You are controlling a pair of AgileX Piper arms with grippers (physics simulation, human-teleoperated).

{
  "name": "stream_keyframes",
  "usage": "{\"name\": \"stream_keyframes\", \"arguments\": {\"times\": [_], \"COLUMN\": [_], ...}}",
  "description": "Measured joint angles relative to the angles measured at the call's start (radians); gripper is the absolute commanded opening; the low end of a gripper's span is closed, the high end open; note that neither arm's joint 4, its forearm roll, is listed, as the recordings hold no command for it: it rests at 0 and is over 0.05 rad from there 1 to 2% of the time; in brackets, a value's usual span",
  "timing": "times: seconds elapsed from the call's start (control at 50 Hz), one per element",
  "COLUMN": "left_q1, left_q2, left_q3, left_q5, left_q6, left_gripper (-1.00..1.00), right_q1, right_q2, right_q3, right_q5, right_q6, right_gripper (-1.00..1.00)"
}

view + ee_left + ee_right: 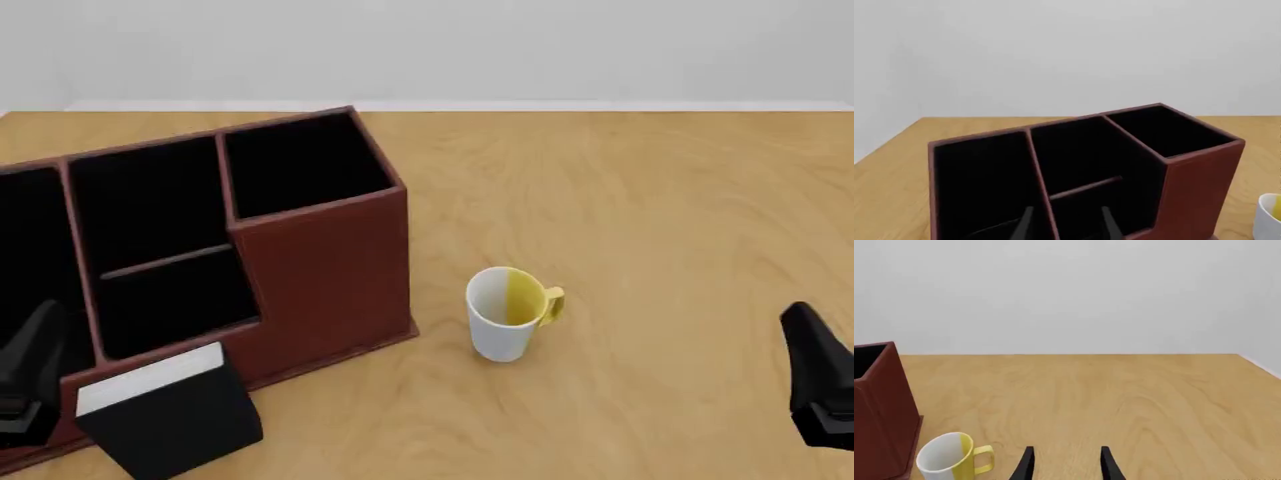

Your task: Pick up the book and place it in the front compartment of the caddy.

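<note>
**Book upright before the caddy, both arms low and unladen**

The left gripper (pixel 30 380) sits low at the near left edge of the front view, just beside the book (pixel 171 410); the right gripper (pixel 821 385) sits low at the near right, well apart from everything. In each wrist view two dark, tapering fingers (pixel 1026 224) stand apart with nothing between them, so both sets, left and right (pixel 1065 466), are released.

The book is a thick black block with a white page edge on top, standing upright on the worktop (pixel 641 220), right against the caddy's near wall. The caddy (pixel 327 275) is a reddish-brown, leather-look organiser with black-lined slots; its middle section is split by a thin divider, and the front compartment (pixel 167 205) there holds nothing. A white-and-yellow mug (pixel 507 312) with a yellow handle stands upright near the caddy's right end, apart from it.

The worktop is pale wood grain, open across its right half; its far edge meets a plain white wall.
</note>
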Motion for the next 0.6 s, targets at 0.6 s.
{"name": "stream_keyframes", "arguments": {"times": [0.6], "left_q1": [-0.257], "left_q2": [0.176], "left_q3": [-0.27], "left_q5": [0.112], "left_q6": [0.145], "left_gripper": [1.0], "right_q1": [-0.001], "right_q2": [0.033], "right_q3": [0.0], "right_q5": [-0.019], "right_q6": [0.002], "right_gripper": [1.0]}}
